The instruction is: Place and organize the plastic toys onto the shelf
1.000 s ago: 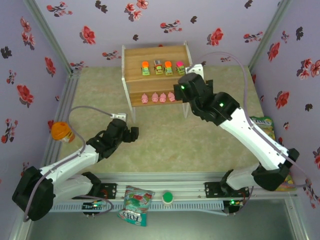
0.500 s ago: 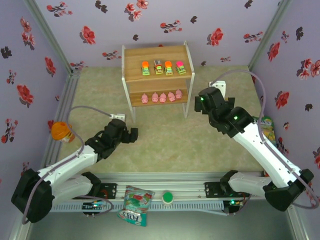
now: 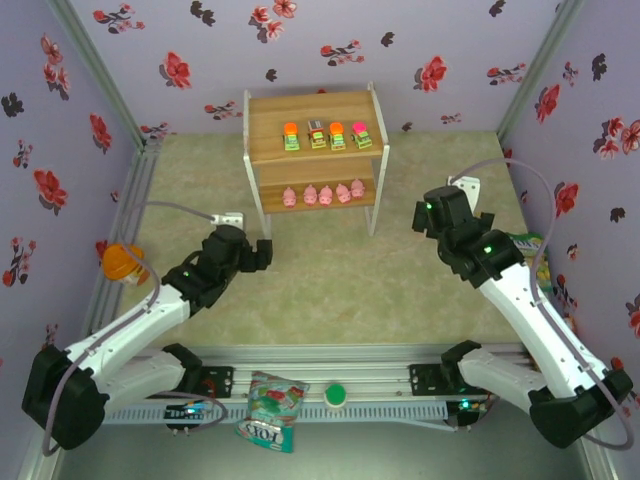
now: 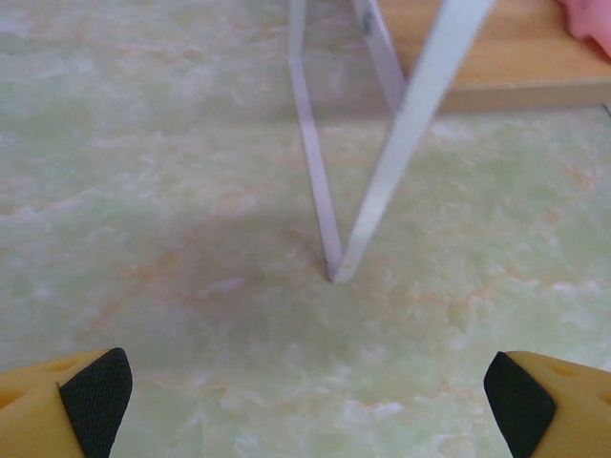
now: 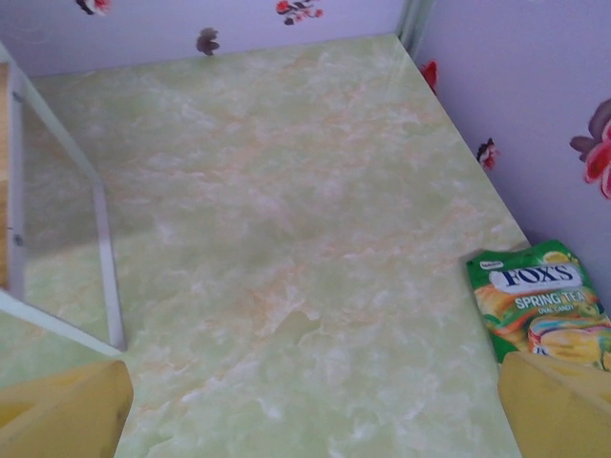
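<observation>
The shelf (image 3: 262, 135) stands at the back of the table. Several toy cars (image 3: 318, 135) line its top board and several pink pigs (image 3: 326, 194) line its lower board. My left gripper (image 3: 262, 252) hovers low in front of the shelf's left front leg (image 4: 401, 143), open and empty (image 4: 305, 401). A pink pig (image 4: 587, 19) peeks in at the top right corner of the left wrist view. My right gripper (image 3: 452, 200) is to the right of the shelf, open and empty (image 5: 313, 410) over bare table, with a shelf leg (image 5: 105, 277) at its left.
A green snack bag (image 5: 539, 305) lies by the right wall (image 3: 530, 250). A round orange-topped item (image 3: 122, 262) sits at the left wall. Another snack bag (image 3: 270, 408) and a green disc (image 3: 335, 396) rest on the near rail. Flowered walls enclose the table.
The right arm has drawn back from the shelf's lower board to the right. The left gripper has shifted slightly toward the shelf's left leg. Both grippers have opened wider.
</observation>
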`<state>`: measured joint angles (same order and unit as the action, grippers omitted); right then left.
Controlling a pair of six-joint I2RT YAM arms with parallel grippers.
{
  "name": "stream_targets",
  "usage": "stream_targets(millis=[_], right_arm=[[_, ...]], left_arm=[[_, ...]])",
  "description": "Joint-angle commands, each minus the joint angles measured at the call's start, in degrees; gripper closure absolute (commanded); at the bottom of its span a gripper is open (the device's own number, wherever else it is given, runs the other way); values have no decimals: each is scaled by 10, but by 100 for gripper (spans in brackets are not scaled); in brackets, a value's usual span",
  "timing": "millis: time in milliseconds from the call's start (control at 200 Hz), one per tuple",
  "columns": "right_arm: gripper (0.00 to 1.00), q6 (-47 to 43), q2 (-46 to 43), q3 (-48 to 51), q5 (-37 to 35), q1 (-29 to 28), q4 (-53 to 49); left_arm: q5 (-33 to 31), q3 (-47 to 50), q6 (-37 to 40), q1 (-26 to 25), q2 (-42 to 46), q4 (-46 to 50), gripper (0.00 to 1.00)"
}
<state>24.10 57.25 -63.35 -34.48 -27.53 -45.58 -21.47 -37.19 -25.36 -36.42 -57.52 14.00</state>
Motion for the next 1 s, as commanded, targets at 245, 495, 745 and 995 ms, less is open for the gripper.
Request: stream_targets(millis=[245,495,745,995], right_arm=[[1,13,-19,51,20,60,46],[1,3,-31,72,32,72,78],[5,-6,-52,111,46,74,124],[12,-29,-132,224,84,74,274]], left_arm=[[-76,-75,5,112,25,50,0],[-76,-74,35,163,30,5,0],[-75,2,88,200,73,-148,0],[-23,94,156,256,84,-312,0]])
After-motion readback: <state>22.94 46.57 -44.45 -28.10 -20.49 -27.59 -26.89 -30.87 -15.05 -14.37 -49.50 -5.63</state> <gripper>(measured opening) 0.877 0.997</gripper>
